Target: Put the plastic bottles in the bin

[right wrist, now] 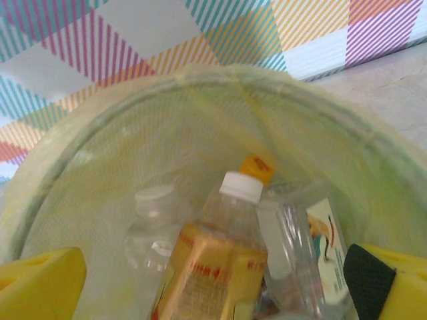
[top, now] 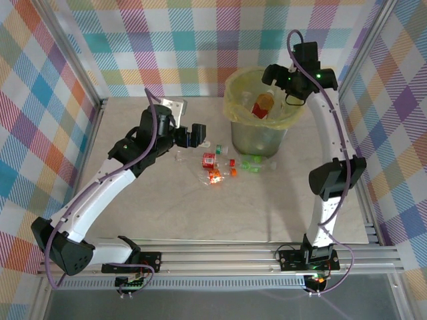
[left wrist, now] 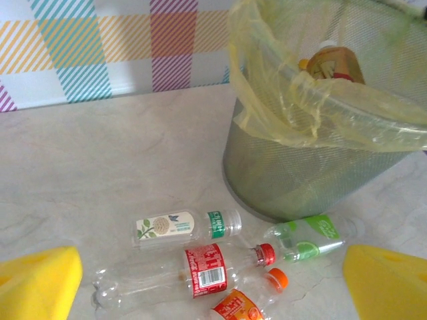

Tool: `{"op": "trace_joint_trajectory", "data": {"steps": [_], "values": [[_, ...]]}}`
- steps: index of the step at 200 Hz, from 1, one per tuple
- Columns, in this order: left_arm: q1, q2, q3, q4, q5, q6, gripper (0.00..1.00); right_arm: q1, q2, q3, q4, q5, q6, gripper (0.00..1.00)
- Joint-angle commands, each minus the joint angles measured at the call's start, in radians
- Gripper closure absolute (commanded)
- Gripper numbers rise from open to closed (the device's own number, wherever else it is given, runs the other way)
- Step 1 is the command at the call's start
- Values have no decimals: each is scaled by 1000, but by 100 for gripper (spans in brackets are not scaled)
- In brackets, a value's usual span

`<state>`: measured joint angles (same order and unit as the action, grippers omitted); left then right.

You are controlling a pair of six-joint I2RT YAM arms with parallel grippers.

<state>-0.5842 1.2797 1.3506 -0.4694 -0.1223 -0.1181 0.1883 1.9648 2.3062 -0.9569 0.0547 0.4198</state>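
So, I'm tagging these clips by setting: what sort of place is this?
Probably a robot lab cell, not a home: plaid cloth walls on an aluminium frame, plastic bottles scattered beside the bin.

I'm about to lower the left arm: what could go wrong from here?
The open left claw hovers over the red-label bottle; closing may also catch the orange-cap bottle close beside it. The green bottle lies by the bin wall, so a finger could hit the mesh. The right claw, over the bin's loose bag, might snag it.
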Motion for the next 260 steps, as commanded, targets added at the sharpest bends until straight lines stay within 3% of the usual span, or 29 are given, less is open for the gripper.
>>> {"op": "trace_joint_trajectory", "data": {"steps": [1, 52, 111, 168, 260], "values": [[2, -44, -40, 28, -59, -56, 0, 44, -133, -86, -2, -23, -85, 0], [54, -92, -134, 22, -130, -202, 0, 224, -413, -441, 119, 32, -186, 0], [249, -131, -304, 39, -12, -431, 0, 524, -555, -729, 142, 96, -345, 0], [345, -177, -422, 73, -17, -540, 0, 648, -426, -864, 100, 129, -449, 0], [369, -212, -461, 61, -100, -555, 0, 674, -132, -827, 151, 126, -679, 0]]}}
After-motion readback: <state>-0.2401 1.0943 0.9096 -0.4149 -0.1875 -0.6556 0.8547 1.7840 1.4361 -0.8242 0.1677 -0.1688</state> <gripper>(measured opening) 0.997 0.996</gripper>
